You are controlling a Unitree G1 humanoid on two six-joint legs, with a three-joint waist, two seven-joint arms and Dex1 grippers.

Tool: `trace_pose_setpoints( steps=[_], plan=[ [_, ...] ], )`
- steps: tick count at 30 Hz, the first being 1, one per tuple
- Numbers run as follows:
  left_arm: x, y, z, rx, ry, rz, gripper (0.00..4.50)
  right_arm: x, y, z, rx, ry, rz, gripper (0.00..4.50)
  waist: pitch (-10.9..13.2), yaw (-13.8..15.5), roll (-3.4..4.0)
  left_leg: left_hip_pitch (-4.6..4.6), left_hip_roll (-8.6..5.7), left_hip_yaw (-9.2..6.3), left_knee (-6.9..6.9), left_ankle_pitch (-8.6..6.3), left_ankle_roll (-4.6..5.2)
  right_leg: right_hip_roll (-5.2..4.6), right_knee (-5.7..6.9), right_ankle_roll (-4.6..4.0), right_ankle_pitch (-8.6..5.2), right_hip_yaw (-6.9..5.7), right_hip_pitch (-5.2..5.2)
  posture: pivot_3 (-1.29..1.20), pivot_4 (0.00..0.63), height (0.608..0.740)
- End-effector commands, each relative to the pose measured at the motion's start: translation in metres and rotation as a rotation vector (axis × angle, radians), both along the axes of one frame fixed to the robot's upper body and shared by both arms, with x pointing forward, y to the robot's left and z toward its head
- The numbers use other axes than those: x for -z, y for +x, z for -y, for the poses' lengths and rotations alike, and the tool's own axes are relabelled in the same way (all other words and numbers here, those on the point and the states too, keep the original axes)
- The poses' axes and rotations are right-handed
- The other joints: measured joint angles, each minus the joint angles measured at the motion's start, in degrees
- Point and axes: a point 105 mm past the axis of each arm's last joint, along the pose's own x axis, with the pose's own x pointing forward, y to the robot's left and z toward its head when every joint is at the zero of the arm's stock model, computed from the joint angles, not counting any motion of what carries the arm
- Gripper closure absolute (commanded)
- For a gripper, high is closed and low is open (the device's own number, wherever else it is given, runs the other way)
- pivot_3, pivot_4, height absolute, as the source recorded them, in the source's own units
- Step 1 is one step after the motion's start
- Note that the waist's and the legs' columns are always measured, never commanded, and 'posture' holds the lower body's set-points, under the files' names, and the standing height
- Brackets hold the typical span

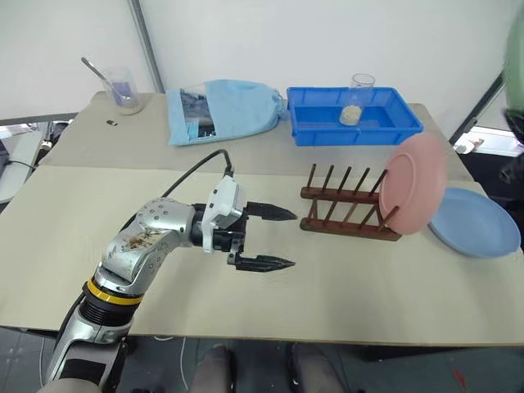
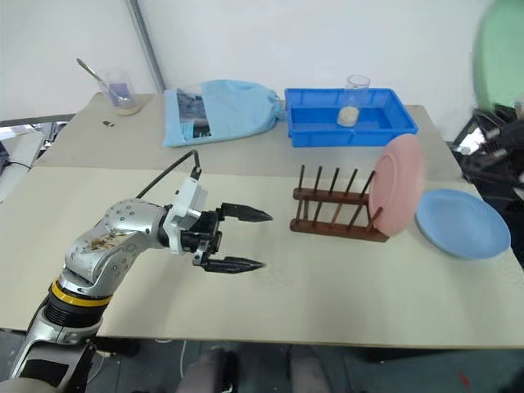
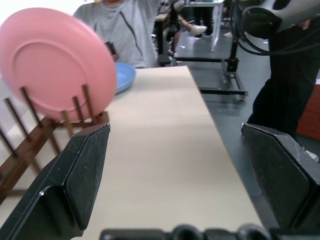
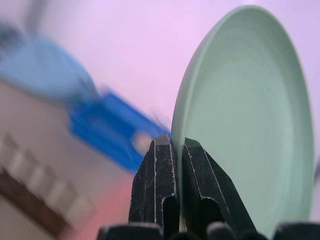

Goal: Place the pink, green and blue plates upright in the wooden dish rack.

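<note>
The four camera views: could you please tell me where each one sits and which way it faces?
Left and right eye views: on the head, looking down over the table; left gripper open beside the wooden dish rack.
Left wrist view: along its open fingers toward the racked pink plate and blue plate.
Right wrist view: along fingers shut on the green plate.
Shared: rack, pink plate.

A small dark brown wooden dish rack [image 1: 348, 203] with two rows of thin pegs sits on the table. A salmon pink plate [image 1: 413, 182] stands upright at the rack's 3 o'clock end. A light blue plate [image 1: 475, 222] lies flat on the table at the rack's 3 o'clock, just beyond the pink one. A pale mint green plate [image 4: 247, 115] is held up on edge, clear of the table.
</note>
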Motion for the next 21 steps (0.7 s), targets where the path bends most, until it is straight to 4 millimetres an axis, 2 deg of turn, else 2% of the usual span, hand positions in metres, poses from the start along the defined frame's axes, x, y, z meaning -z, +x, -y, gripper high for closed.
trace_pose_setpoints(
  steps=[1, 5, 8, 12, 21],
  plan=[
    [-0.006, -0.003, -0.005, -0.030, -0.003, 0.042, 0.00, -0.016, 0.002, -0.026, -0.205, 0.167, -0.003, 4.45, 0.0, 0.0, -0.03, 0.00, 0.01, -0.02, 0.00, 0.00, 0.01, 0.00, 0.01, 0.09, 0.06, -0.02, 0.00, 0.00, 0.150, 0.696],
    [-0.006, -0.004, -0.011, -0.073, 0.005, 0.040, 0.00, -0.019, 0.002, -0.048, -0.442, 0.397, -0.091, 4.45, 0.0, 0.5, -0.03, -0.08, 0.02, -0.07, 0.00, -0.01, 0.02, -0.01, 0.03, 0.10, 0.08, -0.10, -0.05, 0.00, 0.150, 0.696],
    [-0.006, -0.006, -0.014, -0.084, 0.003, 0.036, 0.00, -0.002, -0.005, -0.054, -0.545, 0.486, -0.208, 4.45, 0.0, 0.7, -0.03, -0.14, 0.01, -0.08, 0.01, -0.01, 0.03, -0.06, 0.02, 0.03, 0.14, -0.11, -0.05, 0.00, 0.150, 0.696],
    [-0.007, -0.009, -0.015, -0.064, 0.000, 0.017, 0.00, 0.018, -0.009, -0.048, -0.554, 0.591, -0.296, 4.45, 0.0, 0.7, -0.03, -0.30, -0.08, -0.08, 0.06, -0.01, 0.03, -0.14, 0.00, -0.06, 0.24, -0.09, -0.15, 0.00, 0.150, 0.696],
    [-0.009, -0.004, -0.012, -0.040, 0.005, 0.028, 0.00, 0.039, -0.015, -0.046, -0.550, 0.743, -0.392, 4.45, 0.0, 0.0, -0.03, -0.23, 0.00, -0.09, 0.07, 0.00, 0.03, -0.01, 0.15, 0.15, 0.09, -0.06, -0.18, 0.00, 0.150, 0.696]
  ],
)
